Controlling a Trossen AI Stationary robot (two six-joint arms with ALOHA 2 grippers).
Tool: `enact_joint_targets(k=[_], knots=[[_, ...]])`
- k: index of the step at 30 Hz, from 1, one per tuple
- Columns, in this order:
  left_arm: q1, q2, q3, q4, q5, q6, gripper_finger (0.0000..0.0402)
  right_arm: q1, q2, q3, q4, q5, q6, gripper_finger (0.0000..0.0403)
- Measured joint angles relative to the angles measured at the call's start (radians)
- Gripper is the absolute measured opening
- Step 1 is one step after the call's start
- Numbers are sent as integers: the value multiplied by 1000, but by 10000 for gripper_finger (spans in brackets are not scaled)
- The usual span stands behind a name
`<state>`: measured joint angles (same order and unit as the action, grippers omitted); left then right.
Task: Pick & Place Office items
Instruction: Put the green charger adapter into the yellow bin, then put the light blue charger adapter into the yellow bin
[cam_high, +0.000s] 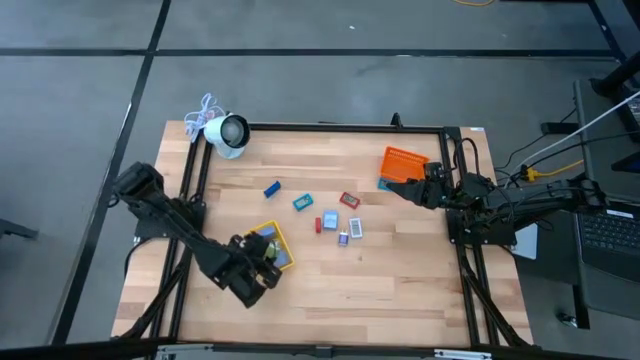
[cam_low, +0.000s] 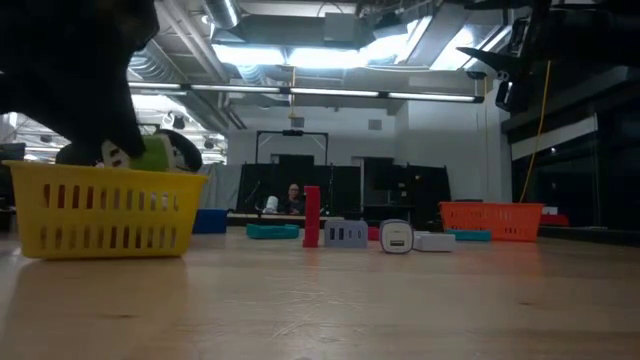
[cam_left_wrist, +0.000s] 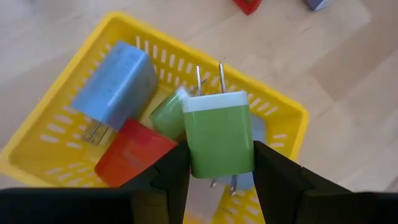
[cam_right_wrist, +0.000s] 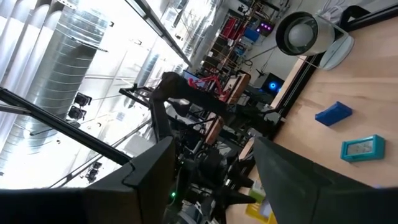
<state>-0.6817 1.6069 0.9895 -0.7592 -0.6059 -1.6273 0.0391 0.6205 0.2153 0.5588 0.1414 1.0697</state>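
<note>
A green blocky piece with a white top and two metal prongs (cam_left_wrist: 217, 140) hangs over the yellow tray (cam_left_wrist: 283, 109), with my left gripper (cam_left_wrist: 219, 155) shut on it near the table's front left (cam_high: 262, 262). Inside the tray lie a blue piece (cam_left_wrist: 115, 84), a red piece (cam_left_wrist: 134, 152) and another green piece (cam_left_wrist: 165, 115). Several more small pieces lie on the wood mid-table, among them a blue one (cam_high: 271, 188), a teal one (cam_high: 303, 203) and a red one (cam_high: 349, 200). My right gripper (cam_high: 405, 188) waits open beside the orange tray (cam_high: 403, 163), holding nothing. My left gripper pinches the green piece by its two opposite side faces (cam_left_wrist: 199, 158), between its two fingers, at the end away from the prongs. The fingers slant down toward the tray. The piece is lifted clear above the tray's contents, prongs pointing away from the gripper.
A white round device with a cord (cam_high: 230, 133) sits at the table's far left corner. A black frame rail (cam_high: 330, 128) runs around the table. Bare wood lies along the near edge (cam_high: 380, 295). A person sits far behind the table (cam_low: 293, 197).
</note>
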Motion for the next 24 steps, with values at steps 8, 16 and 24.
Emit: enact_joint_targets(k=[8, 16, 24], knots=[[23, -12, -22, -3, 28, -27, 227, 0, 0, 0, 0, -4, -2, 226], [45, -16, -22, 64, 67, 2, 243, 0, 0, 0, 0, -4, 15, 226], [85, -108, 91, 72, 65, 363, 244, 0, 0, 0, 1, -4, 22, 227]])
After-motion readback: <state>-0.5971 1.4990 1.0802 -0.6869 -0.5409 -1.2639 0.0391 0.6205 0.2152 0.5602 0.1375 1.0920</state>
